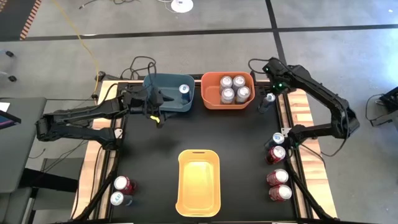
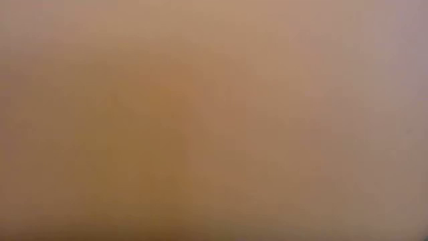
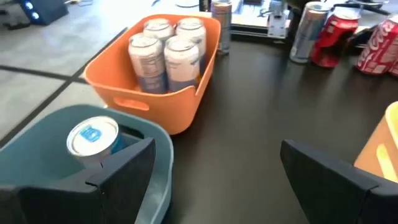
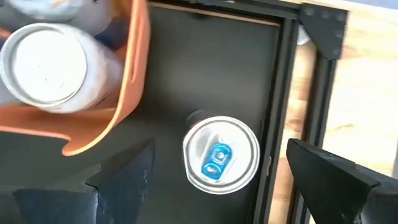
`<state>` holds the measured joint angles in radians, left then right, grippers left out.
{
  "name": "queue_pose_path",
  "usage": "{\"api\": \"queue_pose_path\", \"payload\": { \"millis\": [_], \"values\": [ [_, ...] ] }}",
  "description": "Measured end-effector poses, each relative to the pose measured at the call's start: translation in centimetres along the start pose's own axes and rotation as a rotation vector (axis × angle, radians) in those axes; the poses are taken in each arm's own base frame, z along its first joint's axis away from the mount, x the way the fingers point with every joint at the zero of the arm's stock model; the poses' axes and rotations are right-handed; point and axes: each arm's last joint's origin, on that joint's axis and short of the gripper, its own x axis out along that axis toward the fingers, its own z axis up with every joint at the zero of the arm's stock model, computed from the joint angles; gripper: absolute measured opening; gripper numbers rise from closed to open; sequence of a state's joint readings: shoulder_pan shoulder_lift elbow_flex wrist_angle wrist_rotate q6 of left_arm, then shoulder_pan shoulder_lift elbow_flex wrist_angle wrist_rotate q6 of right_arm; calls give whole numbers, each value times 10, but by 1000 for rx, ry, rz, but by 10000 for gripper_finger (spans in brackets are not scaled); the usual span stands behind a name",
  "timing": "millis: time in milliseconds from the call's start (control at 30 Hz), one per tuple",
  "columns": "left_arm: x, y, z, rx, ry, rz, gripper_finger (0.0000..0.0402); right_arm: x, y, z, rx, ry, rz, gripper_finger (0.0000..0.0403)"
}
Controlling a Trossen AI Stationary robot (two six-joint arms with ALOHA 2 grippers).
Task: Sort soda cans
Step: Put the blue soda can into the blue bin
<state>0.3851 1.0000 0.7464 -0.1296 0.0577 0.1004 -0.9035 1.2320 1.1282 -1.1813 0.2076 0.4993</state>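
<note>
High view: black table [image 1: 242, 143] on grey taped floor [image 1: 329, 15]

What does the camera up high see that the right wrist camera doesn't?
Only the high view shows the yellow bin, the blue bin with one can inside, the left gripper, and the red cans along the table's right edge.

Only the right wrist view shows, close up, the blue tab on the can standing between the right gripper's open fingers.

Both show the orange bin of silver cans and that same can beside it.
</note>
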Motion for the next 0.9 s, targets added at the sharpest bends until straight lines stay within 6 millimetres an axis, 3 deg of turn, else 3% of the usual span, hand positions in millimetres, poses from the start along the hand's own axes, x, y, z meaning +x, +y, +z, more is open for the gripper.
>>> {"api": "queue_pose_path", "payload": {
  "millis": [267,700,800,900],
  "values": [
    [0,0,-3,-2,32,-5,344,9,5,-5,23,77,-84,379],
    [0,0,-3,25,29,-6,344,50,18,-4,-18,131,-83,379],
    [0,0,-3,29,29,-6,344,49,20,-3,-25,113,-63,366],
    [0,0,-3,28,28,-6,344,48,23,-4,-63,112,-55,327]
  ]
}}
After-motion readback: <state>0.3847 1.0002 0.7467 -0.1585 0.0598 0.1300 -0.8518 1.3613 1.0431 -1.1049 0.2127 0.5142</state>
